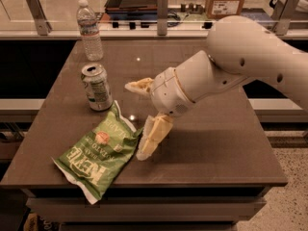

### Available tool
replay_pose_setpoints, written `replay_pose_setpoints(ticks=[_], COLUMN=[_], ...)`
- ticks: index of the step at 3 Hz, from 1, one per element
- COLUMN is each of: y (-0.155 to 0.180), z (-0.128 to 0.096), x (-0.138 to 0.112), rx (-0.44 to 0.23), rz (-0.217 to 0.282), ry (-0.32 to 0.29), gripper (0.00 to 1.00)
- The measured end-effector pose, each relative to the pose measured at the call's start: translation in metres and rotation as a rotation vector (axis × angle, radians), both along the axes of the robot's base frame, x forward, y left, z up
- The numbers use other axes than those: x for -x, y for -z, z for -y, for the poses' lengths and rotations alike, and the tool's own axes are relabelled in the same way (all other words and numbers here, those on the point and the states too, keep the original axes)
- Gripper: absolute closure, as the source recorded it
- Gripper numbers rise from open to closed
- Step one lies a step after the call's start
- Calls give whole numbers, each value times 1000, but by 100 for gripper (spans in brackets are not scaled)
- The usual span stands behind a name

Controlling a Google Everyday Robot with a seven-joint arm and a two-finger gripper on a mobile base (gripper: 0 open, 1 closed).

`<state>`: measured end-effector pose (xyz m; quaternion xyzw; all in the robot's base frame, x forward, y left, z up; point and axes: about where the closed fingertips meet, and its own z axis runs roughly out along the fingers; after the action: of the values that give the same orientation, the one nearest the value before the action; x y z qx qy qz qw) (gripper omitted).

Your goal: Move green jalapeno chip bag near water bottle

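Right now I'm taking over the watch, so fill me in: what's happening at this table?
The robot's arm reaches over the table with its gripper open beside the right edge of the green jalapeno chip bag, which lies flat and ungrasped. A soda can stands just behind the bag; the water bottle stands upright at the far left corner.

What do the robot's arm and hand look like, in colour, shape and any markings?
The arm is a thick, rounded off-white shell with a few small dark holes and no visible cables. It narrows to a cylindrical wrist with thin seam lines. The hand, just right of the green jalapeno chip bag above the table, has two tapered, pale yellowish fingers.
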<state>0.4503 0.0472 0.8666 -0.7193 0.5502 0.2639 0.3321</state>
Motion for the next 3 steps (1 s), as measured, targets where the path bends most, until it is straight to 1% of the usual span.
replay_pose_setpoints(ticks=[2,3], y=[12,15], z=[-19,-23], x=[-3,-3], rx=[54,69], rz=[13,14], ry=[15,17], gripper=[0,0])
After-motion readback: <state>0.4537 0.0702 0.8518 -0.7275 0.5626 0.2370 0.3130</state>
